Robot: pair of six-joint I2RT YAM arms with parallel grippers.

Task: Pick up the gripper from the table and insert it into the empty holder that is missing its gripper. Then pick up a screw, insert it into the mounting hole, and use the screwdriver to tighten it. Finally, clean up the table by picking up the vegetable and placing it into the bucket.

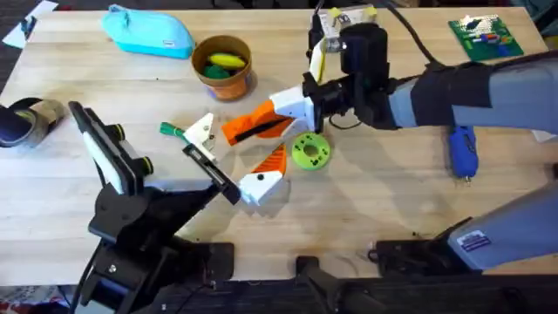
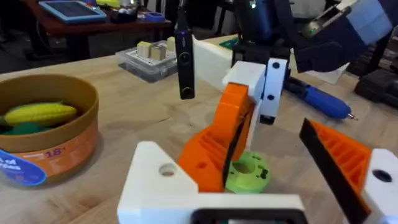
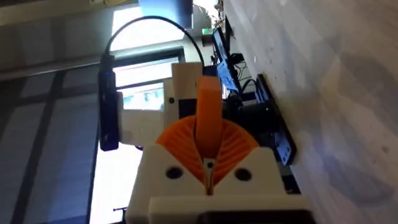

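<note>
My right gripper [image 1: 251, 129] is shut on the gripper [image 3: 209, 106], an orange ribbed piece with a white block at its far end. It holds the piece low over mid-table, close beside the empty holder [image 1: 203, 129], a bare white wedge with a hole [image 2: 163, 177] on my left arm's rail. My left gripper [image 1: 237, 150] is open; its other finger [image 2: 348, 165] is orange and white. The blue screwdriver [image 1: 462, 150] lies at the right. The brown bucket [image 1: 200, 54] at the back holds a yellow corn vegetable [image 1: 225, 61]. The screw is out of view.
A green disc with a centre hole [image 1: 310, 150] lies just right of both grippers. A slim green item [image 1: 173, 129] lies left of the holder. A light-blue pouch [image 1: 148, 31] sits at the back left, a green circuit board [image 1: 485, 37] at the back right.
</note>
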